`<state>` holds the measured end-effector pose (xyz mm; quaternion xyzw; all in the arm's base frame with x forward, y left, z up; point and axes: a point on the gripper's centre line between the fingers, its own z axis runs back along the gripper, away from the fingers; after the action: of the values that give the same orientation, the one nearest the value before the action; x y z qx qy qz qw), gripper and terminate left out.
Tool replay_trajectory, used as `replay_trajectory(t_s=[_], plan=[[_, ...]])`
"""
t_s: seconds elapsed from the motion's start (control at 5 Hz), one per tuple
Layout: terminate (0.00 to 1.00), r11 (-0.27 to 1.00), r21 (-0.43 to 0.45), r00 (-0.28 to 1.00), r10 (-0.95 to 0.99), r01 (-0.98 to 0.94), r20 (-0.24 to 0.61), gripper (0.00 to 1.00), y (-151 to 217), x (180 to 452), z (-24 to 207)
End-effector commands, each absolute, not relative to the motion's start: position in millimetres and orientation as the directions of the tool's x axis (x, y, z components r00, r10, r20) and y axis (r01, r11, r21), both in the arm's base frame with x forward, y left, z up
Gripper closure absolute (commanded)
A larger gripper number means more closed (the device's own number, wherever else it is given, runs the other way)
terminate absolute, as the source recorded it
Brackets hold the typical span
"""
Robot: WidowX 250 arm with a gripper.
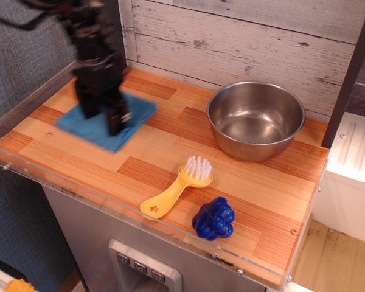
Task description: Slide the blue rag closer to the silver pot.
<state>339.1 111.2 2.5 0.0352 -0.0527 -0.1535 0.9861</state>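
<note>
The blue rag (pixel 91 126) lies flat on the wooden counter left of centre, blurred with motion. My black gripper (pixel 103 118) points straight down and presses on the rag's middle; its fingers are blurred, but they are open. The silver pot (pixel 255 118) is a shiny steel bowl standing upright at the back right, empty. A strip of bare wood separates the rag's right edge from the pot.
A yellow brush (pixel 176 188) with white bristles lies at the front centre. A dark-blue knobbly toy (pixel 213 218) sits to its right near the front edge. A dark post (pixel 111 30) stands at the back left. A clear lip (pixel 79 191) rims the counter's front.
</note>
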Motion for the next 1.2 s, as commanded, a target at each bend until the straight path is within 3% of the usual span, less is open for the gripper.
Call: replay_trajectory(t_s=[0.0, 0.2, 0.6, 1.0], plan=[[0.00, 0.951, 0.051, 0.949, -0.308, 0.305, 0.064, 0.00, 68, 382, -25], [0.00, 0.974, 0.075, 0.971, -0.220, 0.213, 0.091, 0.00, 71, 378, -10], [0.00, 0.983, 0.095, 0.952, -0.175, 0.156, 0.252, 0.00, 75, 381, 53], [0.00, 0.982, 0.072, 0.942, -0.189, 0.175, 0.279, 0.00, 77, 384, 79]])
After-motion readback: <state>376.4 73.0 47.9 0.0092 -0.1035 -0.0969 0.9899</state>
